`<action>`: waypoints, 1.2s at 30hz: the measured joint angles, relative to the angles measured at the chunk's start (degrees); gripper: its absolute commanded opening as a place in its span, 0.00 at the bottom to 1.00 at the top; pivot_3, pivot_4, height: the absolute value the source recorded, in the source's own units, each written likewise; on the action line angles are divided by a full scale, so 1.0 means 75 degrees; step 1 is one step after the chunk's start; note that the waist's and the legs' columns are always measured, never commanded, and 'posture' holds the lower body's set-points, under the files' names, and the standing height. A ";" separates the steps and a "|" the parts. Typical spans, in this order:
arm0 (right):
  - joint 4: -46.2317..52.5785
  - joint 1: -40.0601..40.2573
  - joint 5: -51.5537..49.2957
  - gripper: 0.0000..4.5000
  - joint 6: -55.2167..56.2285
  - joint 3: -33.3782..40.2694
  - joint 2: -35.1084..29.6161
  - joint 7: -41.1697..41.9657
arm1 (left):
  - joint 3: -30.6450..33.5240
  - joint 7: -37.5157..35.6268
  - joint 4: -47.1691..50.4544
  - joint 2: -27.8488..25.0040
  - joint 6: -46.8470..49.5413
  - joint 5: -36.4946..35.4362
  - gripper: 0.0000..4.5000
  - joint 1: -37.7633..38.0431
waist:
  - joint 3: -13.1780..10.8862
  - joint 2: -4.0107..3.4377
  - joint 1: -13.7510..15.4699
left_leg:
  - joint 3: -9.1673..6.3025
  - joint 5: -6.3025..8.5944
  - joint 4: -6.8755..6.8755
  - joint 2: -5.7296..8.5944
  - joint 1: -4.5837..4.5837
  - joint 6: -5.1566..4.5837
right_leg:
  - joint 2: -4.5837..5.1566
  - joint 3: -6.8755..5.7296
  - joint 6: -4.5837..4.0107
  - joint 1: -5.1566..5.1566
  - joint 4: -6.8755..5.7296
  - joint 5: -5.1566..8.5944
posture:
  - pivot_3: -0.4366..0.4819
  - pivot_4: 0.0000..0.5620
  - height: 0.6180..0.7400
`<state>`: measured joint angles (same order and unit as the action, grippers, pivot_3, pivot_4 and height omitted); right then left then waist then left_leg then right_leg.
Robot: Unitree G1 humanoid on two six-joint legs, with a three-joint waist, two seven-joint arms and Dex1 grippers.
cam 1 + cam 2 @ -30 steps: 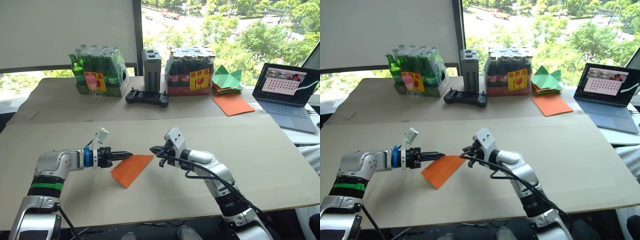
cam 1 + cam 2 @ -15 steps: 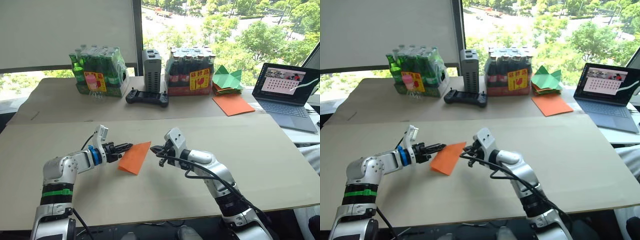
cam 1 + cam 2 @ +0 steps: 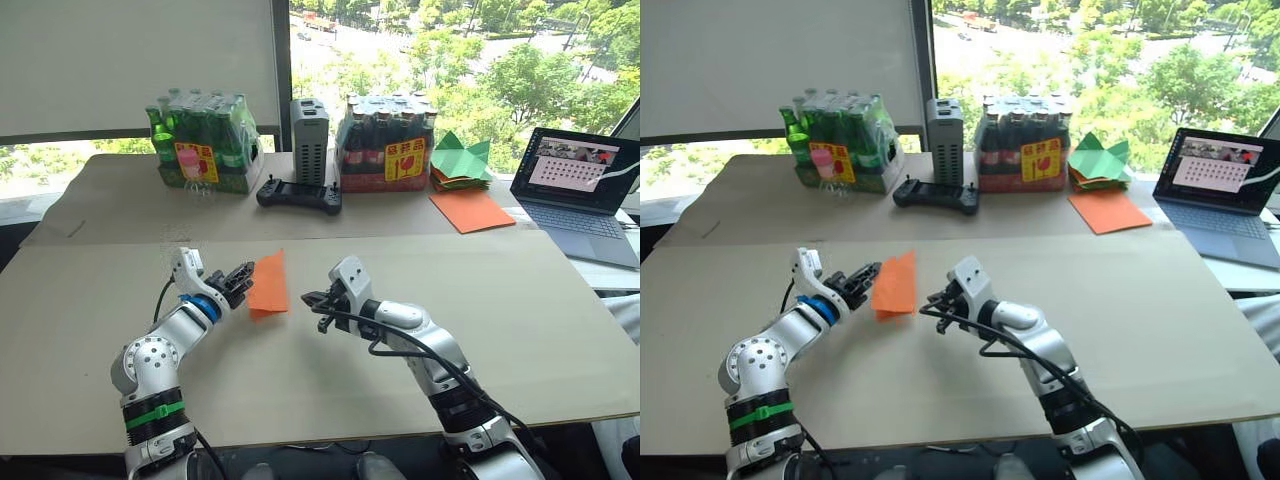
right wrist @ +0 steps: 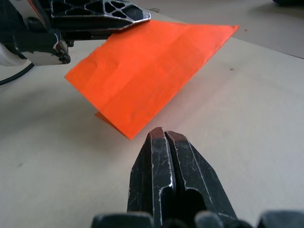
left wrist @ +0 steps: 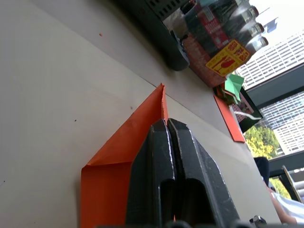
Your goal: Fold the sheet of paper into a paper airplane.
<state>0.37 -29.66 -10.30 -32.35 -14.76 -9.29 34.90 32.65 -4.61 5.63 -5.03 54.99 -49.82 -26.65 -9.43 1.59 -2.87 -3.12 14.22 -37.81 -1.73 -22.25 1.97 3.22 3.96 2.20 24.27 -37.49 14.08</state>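
The sheet of paper [image 3: 268, 284] is bright orange and folded over on itself. It is lifted on edge just above the tan table, left of centre. My left gripper [image 3: 244, 275] is shut on the sheet's left edge, as the left wrist view shows with the black fingers [image 5: 166, 161] pinching the orange sheet of paper [image 5: 124, 147]. My right gripper [image 3: 309, 299] is shut with nothing in it, a short way to the right of the sheet. In the right wrist view its closed fingertips [image 4: 162, 142] point at the sheet of paper [image 4: 152, 66].
At the table's back stand a pack of green bottles [image 3: 200, 143], a grey box [image 3: 309, 140], a black controller [image 3: 299, 195] and a pack of dark bottles [image 3: 387, 143]. Green paper shapes [image 3: 462, 162] and a smooth orange sheet [image 3: 471, 210] lie back right beside a laptop [image 3: 577, 190].
My left arm has swung in and turned, carrying the sheet from lying low and flat to standing on edge, farther back on the table. The right gripper has stayed in place.
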 measured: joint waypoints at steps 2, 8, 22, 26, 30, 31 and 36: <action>-0.0009 0.0000 0.0000 0.00 0.0054 0.0000 0.0011 -0.0002 | 0.0127 0.0560 0.0248 0.0302 -0.0221 -0.0050 0.01 -0.0006 | 0.0000 0.0000 0.0009 | 0.0001 0.0000 0.0000 0.0001 0.0000 0.0000 | 0.0000 0.0000 0.0000 -0.0001 0.0003 0.0000 | 0.48 0.27 1.00; -0.0115 0.0000 0.0000 0.00 0.0135 -0.0002 0.0082 -0.0012 | -0.0006 0.1586 0.0642 0.0711 -0.0957 0.0300 0.01 0.0578 | 0.0000 0.0001 0.0029 | 0.0001 -0.0001 0.0000 0.0003 0.0001 0.0002 | -0.0001 0.0001 0.0000 -0.0002 0.0006 0.0000 | 0.48 0.27 1.00; -0.0359 -0.0020 0.0003 0.00 0.0296 -0.0023 0.0240 0.0003 | 0.0298 0.3161 0.0315 0.1057 -0.1843 0.0303 0.42 0.0627 | 0.0000 0.0001 0.0039 | 0.0001 -0.0001 0.0000 0.0004 -0.0002 0.0002 | -0.0002 -0.0001 0.0006 -0.0010 0.0027 -0.0004 | 0.48 0.27 1.00; -0.0360 -0.0018 0.0033 0.00 0.0493 -0.0088 0.0239 0.0042 | 0.0306 0.3081 0.0310 0.0797 -0.1786 -0.0110 0.56 0.0567 | 0.0000 0.0001 0.0036 | 0.0000 -0.0001 0.0000 0.0004 -0.0004 0.0002 | -0.0002 -0.0001 0.0009 -0.0010 0.0032 -0.0006 | 0.48 0.27 1.00; -0.0357 -0.0011 0.0443 0.00 0.1276 -0.0475 0.0094 0.0163 | 0.0301 0.2824 0.0310 0.0307 -0.1583 -0.0615 0.56 0.0483 | 0.0000 0.0001 0.0030 | 0.0001 -0.0002 0.0000 0.0003 -0.0004 0.0003 | -0.0003 -0.0002 0.0010 -0.0009 0.0034 -0.0006 | 0.48 0.27 1.00; -0.0352 -0.0008 0.0597 0.00 0.1532 -0.0632 0.0045 0.0183 | 0.0302 0.2734 0.0309 0.0137 -0.1462 -0.0740 0.56 0.0481 | 0.0000 0.0001 0.0025 | 0.0001 -0.0002 0.0000 0.0003 -0.0003 0.0003 | -0.0004 -0.0002 0.0010 -0.0010 0.0034 -0.0006 | 0.48 0.27 1.00; -0.0342 0.0061 0.1221 0.27 0.2575 -0.1197 -0.0088 0.0287 | 0.0392 0.2175 0.0293 -0.0936 -0.1006 -0.1401 0.57 0.0536 | 0.0000 0.0001 0.0016 | -0.0001 -0.0002 0.0001 0.0001 -0.0002 0.0004 | -0.0004 -0.0002 0.0010 -0.0009 0.0034 -0.0006 | 0.48 0.27 1.00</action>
<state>-2.20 -29.21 -1.14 -13.05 -23.73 -9.95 37.05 35.59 11.71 7.83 -12.05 47.45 -60.33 -22.63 -9.43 1.60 -2.75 -3.12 14.21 -37.80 -1.73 -22.27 2.00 3.19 3.94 2.28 24.20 -37.24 14.03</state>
